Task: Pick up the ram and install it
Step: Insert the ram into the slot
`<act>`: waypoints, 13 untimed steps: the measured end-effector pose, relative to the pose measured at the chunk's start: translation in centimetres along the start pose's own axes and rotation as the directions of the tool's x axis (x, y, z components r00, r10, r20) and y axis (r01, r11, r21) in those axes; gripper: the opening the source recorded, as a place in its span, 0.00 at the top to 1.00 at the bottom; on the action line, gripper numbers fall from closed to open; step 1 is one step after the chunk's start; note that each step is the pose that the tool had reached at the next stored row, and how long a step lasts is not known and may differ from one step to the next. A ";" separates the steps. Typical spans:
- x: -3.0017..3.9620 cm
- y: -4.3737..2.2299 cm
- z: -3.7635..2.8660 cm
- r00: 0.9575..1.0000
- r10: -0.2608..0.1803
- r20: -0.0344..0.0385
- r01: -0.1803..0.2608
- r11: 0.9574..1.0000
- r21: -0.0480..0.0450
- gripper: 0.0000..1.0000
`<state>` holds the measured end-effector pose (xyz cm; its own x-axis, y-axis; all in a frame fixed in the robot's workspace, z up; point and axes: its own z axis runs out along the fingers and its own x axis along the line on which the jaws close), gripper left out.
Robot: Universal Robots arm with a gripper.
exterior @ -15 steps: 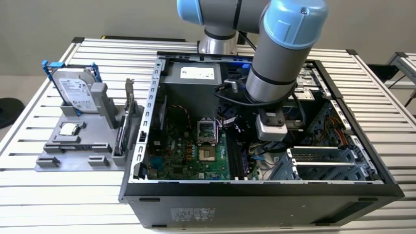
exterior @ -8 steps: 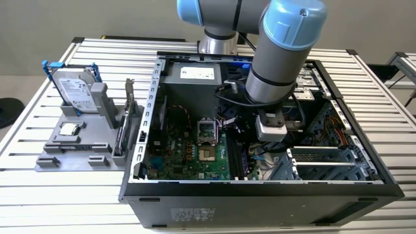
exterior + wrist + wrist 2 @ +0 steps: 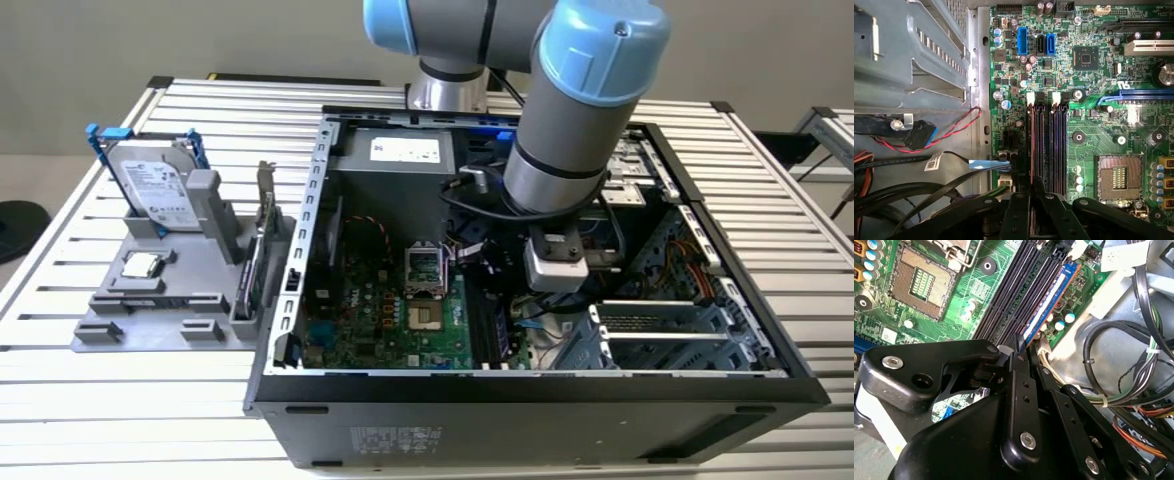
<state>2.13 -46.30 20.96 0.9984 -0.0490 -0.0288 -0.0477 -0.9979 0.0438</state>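
The ram [image 3: 1050, 296] is a thin blue stick with a white label. It stands on edge in the outermost of the dark memory slots [image 3: 1014, 290] on the green motherboard [image 3: 1094, 90]. In the first wrist view the ram [image 3: 1032, 145] shows edge-on as a narrow brown line. My gripper [image 3: 1021, 346] is down inside the open computer case [image 3: 534, 385]. Its black fingers are closed on the middle of the stick. The gripper [image 3: 1032, 189] sits right over that slot's middle. In the exterior view the gripper [image 3: 527, 305] hangs low beside the motherboard.
The empty processor socket [image 3: 921, 282] lies beside the slots. Bundled black cables [image 3: 1114, 365] and a metal drive cage [image 3: 914, 50] crowd the other side. Outside the case a grey holder [image 3: 107, 320] carries a hard drive [image 3: 154, 185] and a small silver chip [image 3: 143, 265].
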 end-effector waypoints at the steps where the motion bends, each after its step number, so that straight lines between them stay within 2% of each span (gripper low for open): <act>1: 0.00 0.00 0.01 1.000 0.000 0.000 0.000 1.000 0.000 1.00; 4: 0.00 -0.02 0.04 1.000 0.000 0.000 0.000 1.000 0.001 1.00; 5: 0.01 -0.03 0.07 1.000 0.000 0.000 0.000 1.000 0.001 0.00; 13: 0.00 0.00 0.03 1.000 0.000 0.000 0.000 1.000 0.000 0.00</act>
<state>2.13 -46.30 20.93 0.9984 -0.0490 -0.0287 -0.0478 -0.9979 0.0436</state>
